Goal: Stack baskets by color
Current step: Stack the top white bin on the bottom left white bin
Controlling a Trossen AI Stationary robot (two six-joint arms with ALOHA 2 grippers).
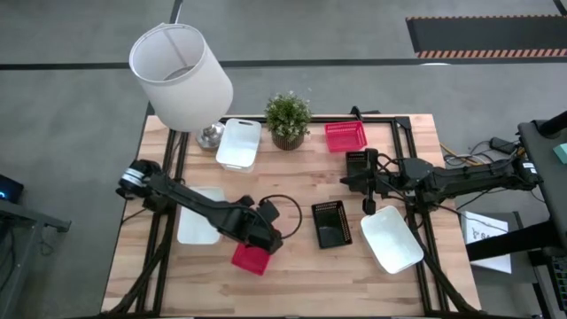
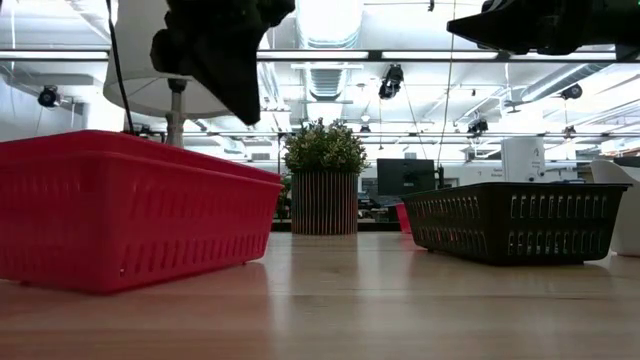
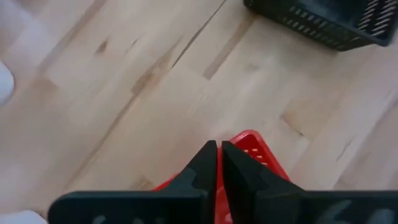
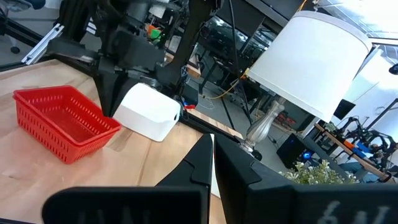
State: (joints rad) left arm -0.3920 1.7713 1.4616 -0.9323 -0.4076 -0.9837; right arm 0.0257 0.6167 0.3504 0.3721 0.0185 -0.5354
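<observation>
Now at lower centre of the overhead frame, the left gripper (image 1: 262, 241) has its jaws pressed together above two nested red baskets (image 1: 251, 259), shallow slotted trays. Moving away from them empty seems next. The right gripper (image 1: 369, 206), jaws pressed together, waits mid-right.

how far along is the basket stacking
Begun: two red baskets are stacked. In hand: the left hand is shut over the near red stack, holding nothing. Left: the far red basket, the black basket mid-table, another black one under the right arm, and the white baskets lie scattered. The right hand is shut, holding nothing.
</observation>
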